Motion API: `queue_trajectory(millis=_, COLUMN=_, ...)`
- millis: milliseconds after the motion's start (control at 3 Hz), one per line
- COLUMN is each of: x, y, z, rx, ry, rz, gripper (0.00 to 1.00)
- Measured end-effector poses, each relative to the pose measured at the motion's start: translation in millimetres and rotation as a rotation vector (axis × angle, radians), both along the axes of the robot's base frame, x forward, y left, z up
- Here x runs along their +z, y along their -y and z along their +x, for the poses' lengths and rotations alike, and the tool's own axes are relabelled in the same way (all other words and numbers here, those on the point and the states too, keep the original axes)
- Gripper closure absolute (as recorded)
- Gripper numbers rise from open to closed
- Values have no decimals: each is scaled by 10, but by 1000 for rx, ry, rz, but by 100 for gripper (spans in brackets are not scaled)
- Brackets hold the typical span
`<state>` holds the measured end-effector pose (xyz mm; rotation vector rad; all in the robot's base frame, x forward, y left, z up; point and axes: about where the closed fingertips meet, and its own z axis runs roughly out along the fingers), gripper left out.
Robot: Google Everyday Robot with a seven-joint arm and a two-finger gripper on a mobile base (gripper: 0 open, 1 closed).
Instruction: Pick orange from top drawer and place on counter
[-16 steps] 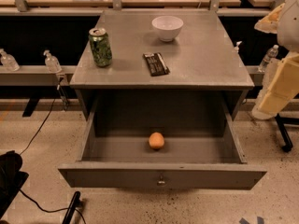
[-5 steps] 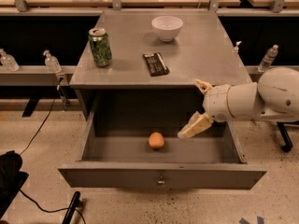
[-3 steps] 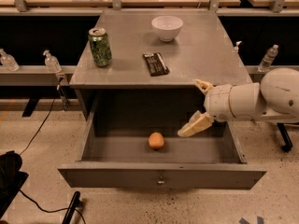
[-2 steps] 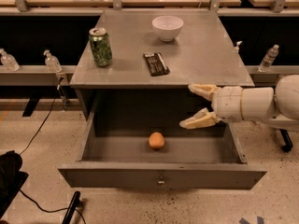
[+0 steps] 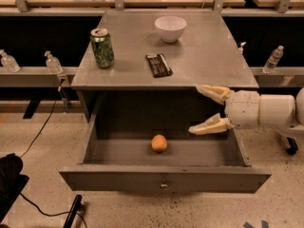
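Dim overhead light; pincer (image 5: 194, 108) over shadowed top drawer (image 5: 118, 152).

No legible text, markings on green can (image 5: 102, 48) and dark wrapper (image 5: 158, 64) unreadable

I see counter (image 5: 209, 56) w/ 3 items: green can (image 5: 102, 48) upright at 9 o'clock, white bowl (image 5: 170, 28) at 12, dark flat packet (image 5: 158, 64) approx centre, all apart. Top drawer (image 5: 118, 178) open below, orange (image 5: 159, 143) on its floor, mid. Gripper (image 5: 194, 109) at drawer's 3 o'clock, fingers spread, not touching orange.
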<state>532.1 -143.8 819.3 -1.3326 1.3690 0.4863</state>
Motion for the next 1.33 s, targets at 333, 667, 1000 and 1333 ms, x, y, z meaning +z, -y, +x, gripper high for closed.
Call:
queue_trajectory(millis=333, x=-218, y=-218, z=-83, rx=43, ry=-28, rz=-94, gripper=26)
queue_trajectory(millis=667, x=-418, y=-496, z=-132, rx=87, ry=-59, rz=-167, gripper=27)
queue_trajectory(millis=1000, x=-545, y=-721, z=-138, rx=112, ry=-90, rz=-198, gripper=29)
queue_trajectory(millis=1333, x=-688, y=-877, z=-53, rx=95, ry=-137, rz=-199, gripper=35)
